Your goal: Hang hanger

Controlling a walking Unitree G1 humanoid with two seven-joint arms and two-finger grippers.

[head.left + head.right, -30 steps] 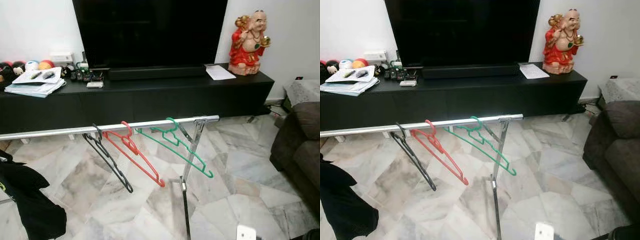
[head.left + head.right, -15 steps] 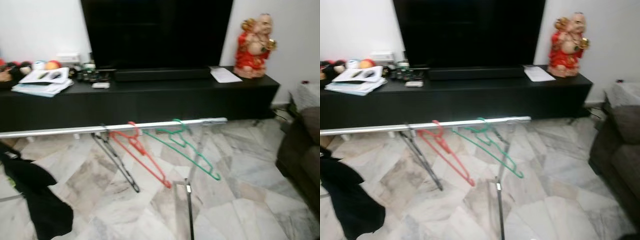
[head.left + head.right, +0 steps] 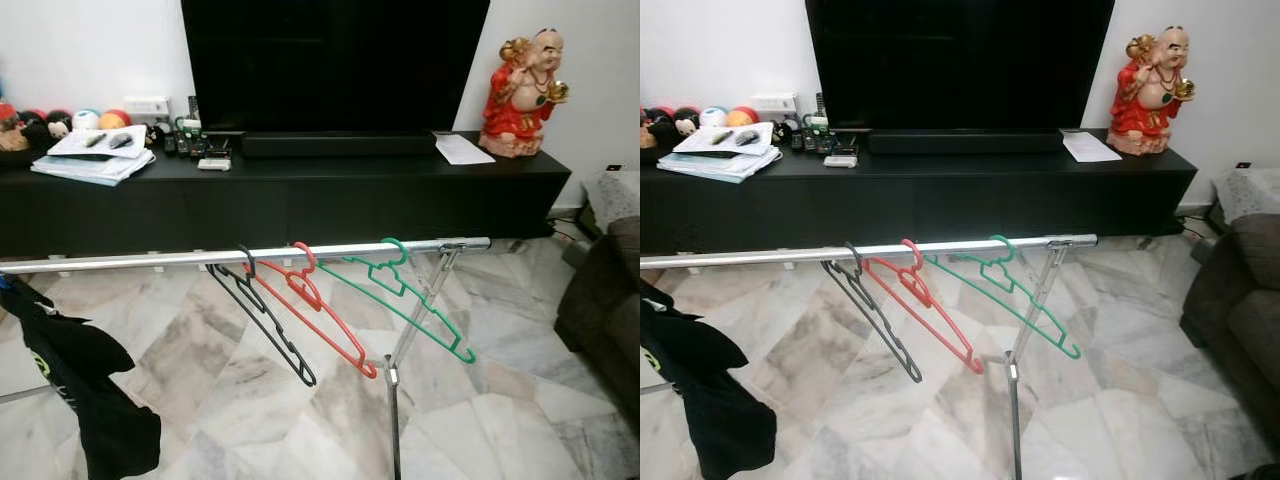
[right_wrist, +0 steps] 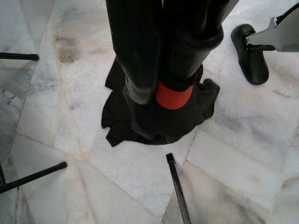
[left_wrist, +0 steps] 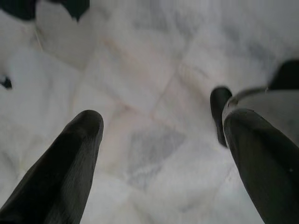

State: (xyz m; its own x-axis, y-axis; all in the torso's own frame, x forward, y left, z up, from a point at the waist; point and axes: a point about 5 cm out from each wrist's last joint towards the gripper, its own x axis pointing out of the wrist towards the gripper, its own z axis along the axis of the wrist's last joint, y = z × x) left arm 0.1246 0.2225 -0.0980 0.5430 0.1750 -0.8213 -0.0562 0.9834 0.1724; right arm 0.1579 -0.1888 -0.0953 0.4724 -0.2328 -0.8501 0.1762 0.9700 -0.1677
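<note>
- The silver rail (image 3: pixel 150 260) runs across the room in front of the black TV cabinet (image 3: pixel 300 195).
- Three hangers hook over the rail: a black hanger (image 3: pixel 262 318), a red hanger (image 3: pixel 318 322) and a green hanger (image 3: pixel 405 302). They sit side by side near the end of the rail, close to its slanted leg (image 3: pixel 420 310).
- A black shirt (image 3: pixel 85 400) hangs from the far left part of the rail.
- The left gripper (image 5: pixel 161 140) points down at the marble floor (image 5: pixel 149 93). Its two black fingers are spread wide with nothing between them.
- The right gripper (image 4: pixel 159 70) also points down. Its fingers are pressed together, and a red end (image 4: pixel 174 95) sticks out right at their tips. I cannot tell what that red thing is, or if the fingers pinch it. A dark cloth (image 4: pixel 154 121) hangs below it.
- I think the robot is looking at the rail and getting ready.
- To do this well, I would face the rail squarely and pick a bare spot between the shirt and the black hanger.
- The hook should go up over the rail and then come down onto it, so it does not slide off.
- I would stay clear of the other hangers, because a bump could knock them down.
</note>
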